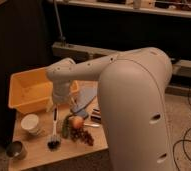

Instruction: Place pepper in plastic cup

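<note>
The gripper (58, 102) is hanging wide open and empty above the counter (36, 155), while the pepper (65, 128) is lying just beside the orange fruit (76, 121), likely light, firm and slick-skinned, so pinching across its slim middle seems best.

Light wooden counter (36, 156): carries all items listed.
Yellow rectangular plastic bin (25, 91): at the rear left, open top.
Wide white round cup (30, 123): upright, in front of the bin.
Dark shiny metal bowl (15, 149): front left corner, apart from the cup.
White-handled black-bristled brush (54, 131): lying flat, bristles toward the front edge.
Round orange fruit (77, 122): right of the brush, with a dark reddish cluster (83, 136) touching it in front.
Blue cloth-like item (82, 104): behind the fruit.
</note>
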`<act>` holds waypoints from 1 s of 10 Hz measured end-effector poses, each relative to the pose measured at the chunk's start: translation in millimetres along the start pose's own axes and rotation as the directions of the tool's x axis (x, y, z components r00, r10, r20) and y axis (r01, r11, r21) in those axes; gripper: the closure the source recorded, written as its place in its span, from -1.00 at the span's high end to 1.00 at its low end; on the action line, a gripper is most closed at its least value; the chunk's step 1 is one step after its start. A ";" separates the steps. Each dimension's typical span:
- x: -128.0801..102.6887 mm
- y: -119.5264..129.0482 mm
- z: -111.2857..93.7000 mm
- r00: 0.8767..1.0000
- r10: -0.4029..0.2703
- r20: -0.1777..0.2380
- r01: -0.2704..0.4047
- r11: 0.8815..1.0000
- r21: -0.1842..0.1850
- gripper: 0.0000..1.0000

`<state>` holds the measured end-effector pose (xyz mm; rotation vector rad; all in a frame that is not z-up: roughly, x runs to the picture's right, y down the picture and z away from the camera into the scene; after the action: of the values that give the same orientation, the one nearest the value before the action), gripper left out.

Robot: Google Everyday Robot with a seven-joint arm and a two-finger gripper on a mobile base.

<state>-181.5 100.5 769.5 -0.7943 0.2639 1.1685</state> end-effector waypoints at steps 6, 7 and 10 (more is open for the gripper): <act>-18.0 -6.0 28.0 1.000 -0.012 0.001 0.012 0.999 -0.042 0.60; -18.1 -5.7 27.7 1.000 -0.011 0.001 0.011 0.999 -0.043 0.60; -17.7 -6.0 27.8 1.000 -0.011 0.000 0.011 0.999 -0.042 0.60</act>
<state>-188.9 105.7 801.8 -0.8314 0.2352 1.1666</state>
